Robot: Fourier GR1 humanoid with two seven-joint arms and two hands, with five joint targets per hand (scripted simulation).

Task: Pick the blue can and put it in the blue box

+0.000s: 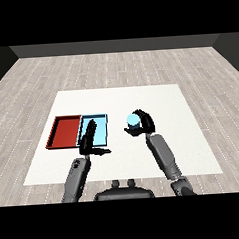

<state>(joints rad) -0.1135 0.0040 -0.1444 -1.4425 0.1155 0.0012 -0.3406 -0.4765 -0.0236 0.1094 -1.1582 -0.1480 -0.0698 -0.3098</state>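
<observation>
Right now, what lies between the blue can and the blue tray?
Only bare white table, as the head view shows. The right robot hand curls round the blue can, right of the blue tray.

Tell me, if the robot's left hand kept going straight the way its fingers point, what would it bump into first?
Probably the light blue tray. The left hand points forward over it with straight fingers, though its height above the tray is hard to judge.

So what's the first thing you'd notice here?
Probably the right hand curled round the blue can, right of the trays. Next, the bright red tray beside the light blue tray on the white table, with the left hand stretched over the blue one.
</observation>
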